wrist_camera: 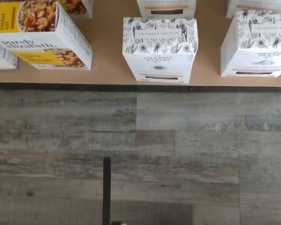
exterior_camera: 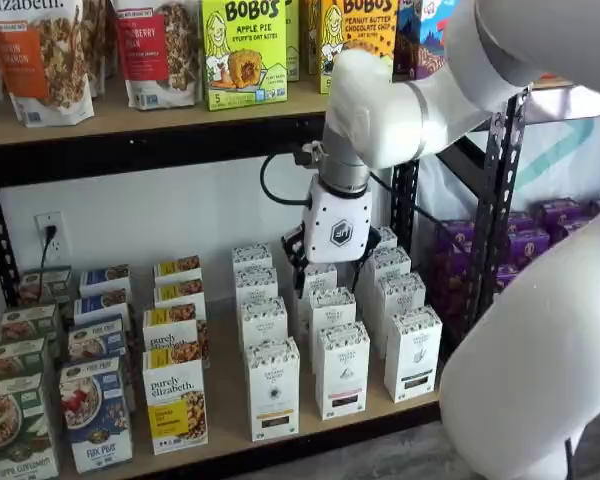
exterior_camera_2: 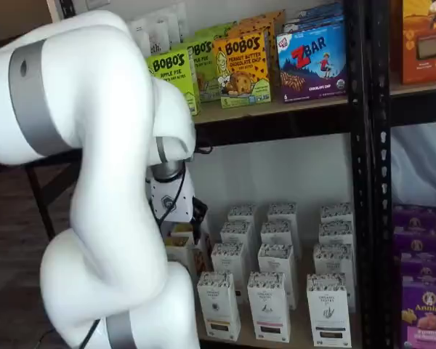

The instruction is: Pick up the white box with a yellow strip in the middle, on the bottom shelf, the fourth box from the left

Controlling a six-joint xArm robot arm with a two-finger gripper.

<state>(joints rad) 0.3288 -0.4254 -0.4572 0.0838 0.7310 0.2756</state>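
The white box (wrist_camera: 160, 49) stands at the front of the bottom shelf (wrist_camera: 107, 70), right beside the purely elizabeth boxes (wrist_camera: 42, 35). It has a speckled patterned top, a round emblem and a thin yellow-orange strip low on its front. In both shelf views it is the front carton of the leftmost white column (exterior_camera: 272, 388) (exterior_camera_2: 218, 305). My gripper (exterior_camera: 332, 275) hangs in front of the shelf, above the white cartons and clear of them. Its black fingers stand apart with nothing between them, so it is open.
More white cartons (exterior_camera: 342, 370) (exterior_camera: 413, 352) stand in columns to the right of the white box, with others behind it. Flax Plus boxes (exterior_camera: 95, 412) and green boxes (exterior_camera: 15, 425) fill the shelf's left end. A black front rail (wrist_camera: 140, 87) edges the board above a grey plank floor (wrist_camera: 187, 150). The upper shelf (exterior_camera: 150, 125) runs overhead.
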